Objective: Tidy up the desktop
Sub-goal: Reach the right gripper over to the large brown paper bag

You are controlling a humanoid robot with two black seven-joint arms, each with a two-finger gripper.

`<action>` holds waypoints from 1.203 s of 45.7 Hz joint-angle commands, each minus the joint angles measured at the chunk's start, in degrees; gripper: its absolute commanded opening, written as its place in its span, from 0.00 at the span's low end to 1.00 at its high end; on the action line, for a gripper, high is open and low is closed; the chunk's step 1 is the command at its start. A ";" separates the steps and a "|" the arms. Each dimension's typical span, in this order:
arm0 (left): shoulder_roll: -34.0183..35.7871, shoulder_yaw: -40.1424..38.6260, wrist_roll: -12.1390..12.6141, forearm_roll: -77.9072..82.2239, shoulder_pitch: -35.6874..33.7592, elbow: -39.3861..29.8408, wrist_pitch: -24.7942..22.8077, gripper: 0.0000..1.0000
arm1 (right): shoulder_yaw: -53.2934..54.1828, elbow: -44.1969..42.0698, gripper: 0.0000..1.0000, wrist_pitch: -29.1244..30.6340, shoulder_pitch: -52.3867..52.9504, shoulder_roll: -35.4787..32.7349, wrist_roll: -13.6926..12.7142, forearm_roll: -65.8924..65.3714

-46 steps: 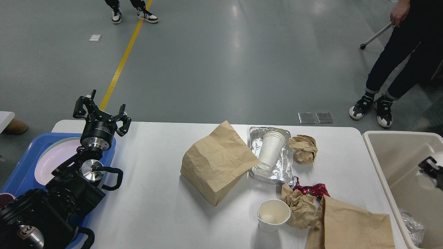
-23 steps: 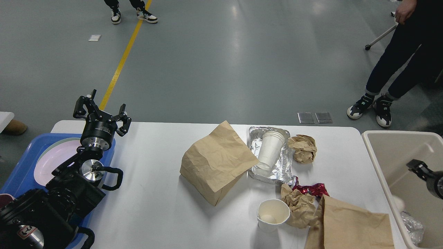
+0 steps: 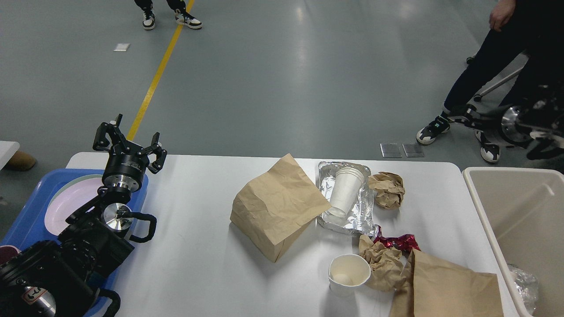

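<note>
The white desktop (image 3: 198, 246) carries litter on its right half. There is a standing brown paper bag (image 3: 277, 207) and a foil tray (image 3: 363, 220) holding a lying stack of white paper cups (image 3: 346, 191). There are also two crumpled paper balls (image 3: 387, 189) (image 3: 383, 264), a red foil wrapper (image 3: 398, 242), an upright white cup (image 3: 348, 273) and a flat brown bag (image 3: 445, 286). My left gripper (image 3: 128, 141) is open and empty above the table's far left corner. My right gripper (image 3: 469, 119) is a dark blur in the air beyond the far right corner.
A beige bin (image 3: 484, 220) stands off the right edge with crumpled foil (image 3: 524, 286) inside. Under my left arm, a blue tray (image 3: 26, 220) holds a pink plate (image 3: 66, 207). A person's legs (image 3: 476, 83) are near the right arm, and another's feet (image 3: 172, 17) are farther off.
My right arm rose out of the beige bin and swung up and back past the table's far right corner. The white thing at its gripper is gone. The left arm stayed still.
</note>
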 commanded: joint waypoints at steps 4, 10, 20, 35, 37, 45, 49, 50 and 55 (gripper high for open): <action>0.00 0.00 0.00 0.00 0.00 0.00 0.00 0.96 | 0.10 8.90 1.00 15.09 15.90 6.27 -0.02 0.09; 0.00 0.00 0.00 0.00 0.00 0.00 0.00 0.96 | 0.36 8.99 1.00 29.61 22.76 13.56 -0.02 0.27; 0.00 0.00 0.00 0.00 0.00 0.09 0.00 0.97 | 0.98 10.22 1.00 40.08 29.19 22.01 -0.02 1.15; 0.00 0.00 0.00 0.00 0.00 0.09 0.00 0.97 | 5.46 10.05 1.00 32.54 14.53 22.71 -0.10 12.57; 0.00 0.00 0.00 0.00 0.00 0.00 0.00 0.97 | 5.81 9.87 1.00 29.55 11.71 23.76 -0.10 13.10; 0.00 0.00 0.00 0.00 0.00 0.00 0.00 0.96 | 9.24 9.61 1.00 17.60 0.90 26.32 -0.10 13.19; 0.00 0.00 0.00 0.00 0.00 0.00 0.00 0.96 | 11.26 8.21 1.00 13.38 -3.67 27.02 -0.19 13.19; 0.00 0.00 0.00 0.00 0.00 0.00 0.00 0.97 | 11.70 7.42 1.00 12.23 -4.64 27.54 -0.19 13.27; 0.00 0.00 0.00 0.00 0.00 0.00 0.00 0.97 | 12.67 3.11 1.00 7.75 -10.09 30.36 -0.19 13.27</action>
